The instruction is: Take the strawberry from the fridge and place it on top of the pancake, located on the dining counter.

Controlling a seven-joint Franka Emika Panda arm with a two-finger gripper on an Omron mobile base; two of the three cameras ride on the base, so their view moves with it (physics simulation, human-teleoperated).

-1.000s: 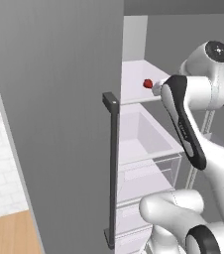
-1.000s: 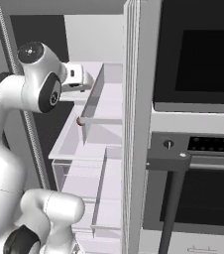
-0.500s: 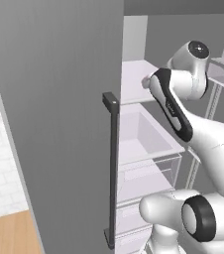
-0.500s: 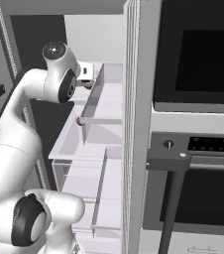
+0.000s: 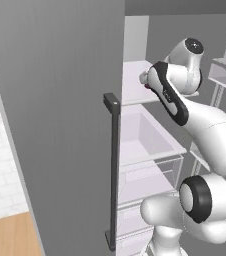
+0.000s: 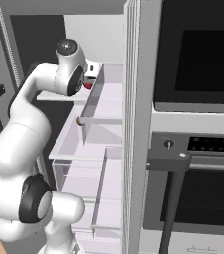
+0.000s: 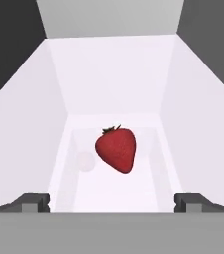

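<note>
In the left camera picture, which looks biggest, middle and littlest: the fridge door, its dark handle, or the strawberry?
Largest to smallest, as they look in the left base view:
1. fridge door
2. dark handle
3. strawberry, a tiny red speck partly hidden behind the arm, and farther from the camera, so it looks extra small.

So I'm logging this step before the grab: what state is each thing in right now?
Fridge: door open.
Strawberry: lying on the white shelf, not gripped.
Gripper: open, fingertips short of the strawberry.
Oven: door shut.
</note>
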